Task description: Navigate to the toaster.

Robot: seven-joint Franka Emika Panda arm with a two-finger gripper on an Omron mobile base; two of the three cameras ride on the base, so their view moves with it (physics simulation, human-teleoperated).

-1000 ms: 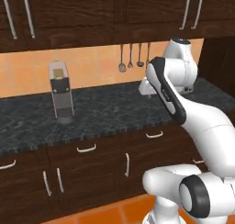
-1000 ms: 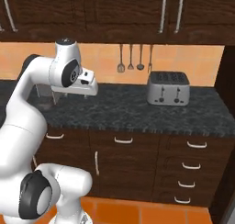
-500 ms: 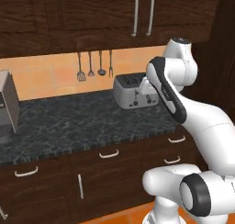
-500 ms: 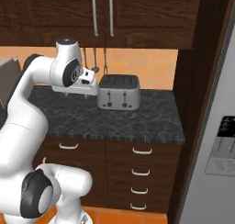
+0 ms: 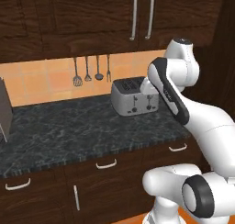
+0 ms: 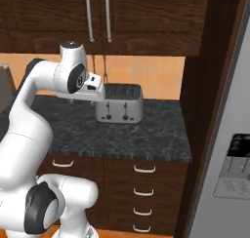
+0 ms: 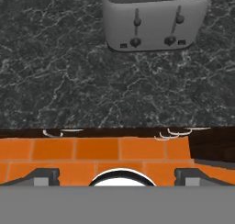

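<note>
A silver-grey toaster sits at the centre of the left base view, on a dark speckled counter against an orange tiled wall. Kitchen utensils hang just to its upper left, under dark wood cabinets. In the right base view the toaster sits at centre, partly behind the white arm. In the hand view it fills the upper middle. The gripper shows only its two tips, spread far apart at the bottom edge, holding nothing.
</note>
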